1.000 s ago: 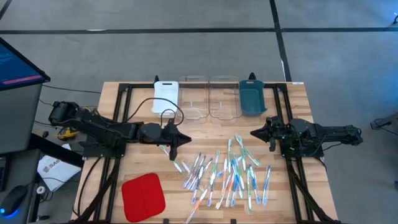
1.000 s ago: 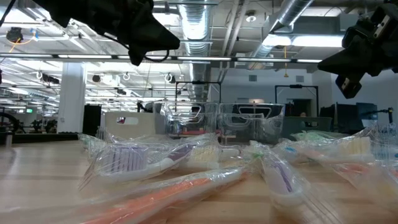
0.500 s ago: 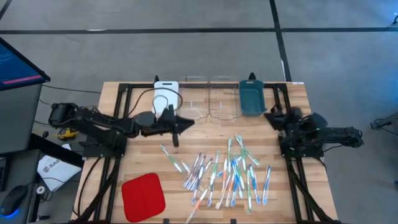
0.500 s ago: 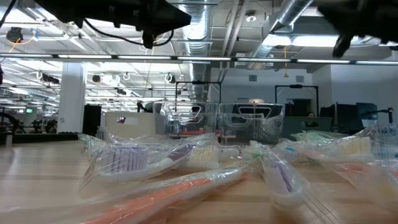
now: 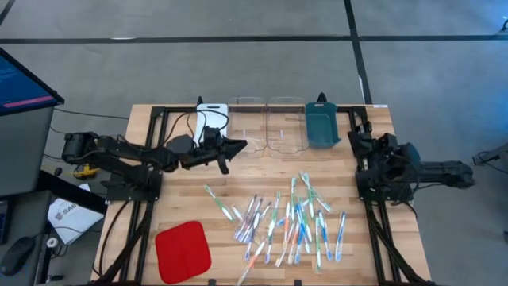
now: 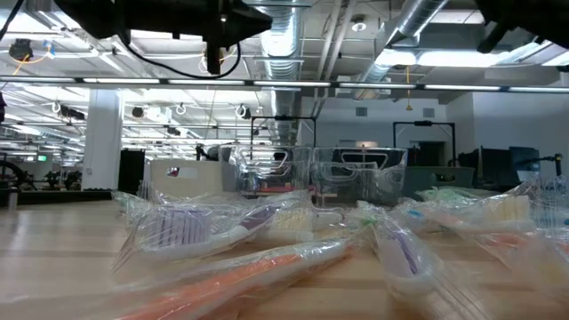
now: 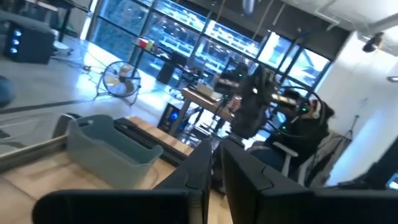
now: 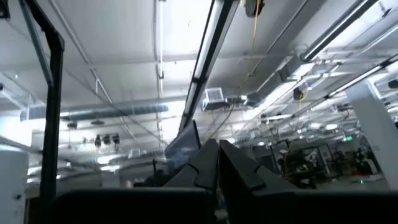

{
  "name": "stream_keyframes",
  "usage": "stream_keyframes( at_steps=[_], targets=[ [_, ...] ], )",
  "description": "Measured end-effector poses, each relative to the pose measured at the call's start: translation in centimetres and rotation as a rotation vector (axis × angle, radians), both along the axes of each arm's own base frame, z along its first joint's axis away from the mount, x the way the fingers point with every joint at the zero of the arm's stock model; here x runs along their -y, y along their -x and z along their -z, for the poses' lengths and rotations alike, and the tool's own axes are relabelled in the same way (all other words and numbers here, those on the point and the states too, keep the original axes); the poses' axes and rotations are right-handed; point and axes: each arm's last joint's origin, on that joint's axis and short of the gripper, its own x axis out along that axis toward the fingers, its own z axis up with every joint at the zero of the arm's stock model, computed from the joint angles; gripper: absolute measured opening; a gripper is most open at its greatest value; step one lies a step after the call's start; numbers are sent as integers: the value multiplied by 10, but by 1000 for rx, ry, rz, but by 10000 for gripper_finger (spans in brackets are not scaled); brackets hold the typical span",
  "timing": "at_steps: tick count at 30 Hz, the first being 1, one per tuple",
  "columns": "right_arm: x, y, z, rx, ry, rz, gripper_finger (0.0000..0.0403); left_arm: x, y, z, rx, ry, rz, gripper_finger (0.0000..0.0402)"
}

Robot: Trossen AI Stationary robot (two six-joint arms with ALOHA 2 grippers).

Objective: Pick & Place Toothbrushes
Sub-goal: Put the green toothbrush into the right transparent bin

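In the low view both arms are cut off by the top edge, and the nearest toothbrushes (image 6: 267, 267) show apart (wrappers distinct); the red pad (image 5: 182, 250) does not show there.

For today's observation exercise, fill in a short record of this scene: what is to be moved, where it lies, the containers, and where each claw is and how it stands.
items: toothbrushes, wrapped, scattered loose on the wooden table
containers: white tray, two clear trays, teal tray, in a row at the far edge
other: red pad, near-left corner
left claw: raised beside the white tray, shut, empty
right claw: raised at the table's right edge, shut, empty
placed so far: none visible in the trays
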Motion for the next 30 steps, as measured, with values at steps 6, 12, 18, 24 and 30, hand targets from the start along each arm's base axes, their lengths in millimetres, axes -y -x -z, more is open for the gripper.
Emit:
stream_keyframes(
  at_steps=[6, 12, 18, 24, 30],
  targets=[
    [2, -22, 3, -46, -64, -47, 11, 13, 0, -4, 40, 4, 8, 33],
    [3, -35, -11, -65, -90, -72, 11, 27, 1, -5, 34, -34, -2, 33],
    [0, -42, -26, -61, -64, -78, 11, 34, 1, -4, 33, -36, 21, 33],
    [-1, -57, -27, -123, -52, -75, 11, 37, 1, -4, 25, -51, 28, 33],
    [0, -68, -23, -178, -55, -73, 11, 37, 1, -4, 6, -113, 21, 33]
  ],
)
